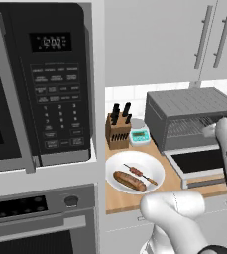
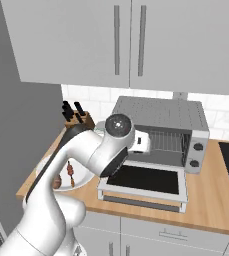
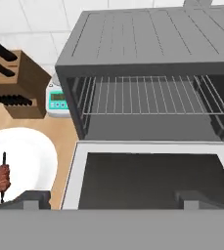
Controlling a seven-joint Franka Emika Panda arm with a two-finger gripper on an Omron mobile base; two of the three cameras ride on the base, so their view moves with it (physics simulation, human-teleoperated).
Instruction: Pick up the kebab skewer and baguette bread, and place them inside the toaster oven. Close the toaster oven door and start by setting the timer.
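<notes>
The gripper hangs wide open and empty over the dropped oven door. The skewer and baguette lie on the plate to its left on the desk, seemingly parallel, long axes diagonal.
</notes>
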